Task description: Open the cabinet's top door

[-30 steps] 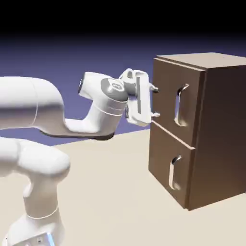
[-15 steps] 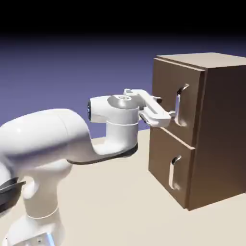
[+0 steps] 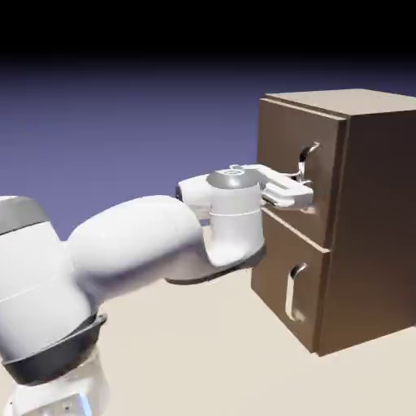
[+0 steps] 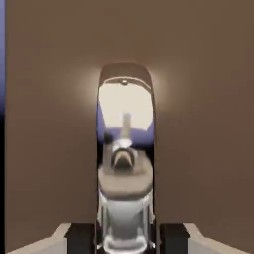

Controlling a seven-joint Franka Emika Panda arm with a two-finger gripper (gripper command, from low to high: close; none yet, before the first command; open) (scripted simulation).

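Where fingertips close — handle between.

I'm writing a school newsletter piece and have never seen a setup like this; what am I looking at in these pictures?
This is a simulated white robot arm with a two-finger claw. The exterior view comes from a camera standing beside it; the hand view looks along the claw. On the pale tabletop stands a boxy dark-brown wooden cabinet. The claw is closed on the curved silver handle of its upper brown door, one black fingertip on either side. That door and the lower one are shut.
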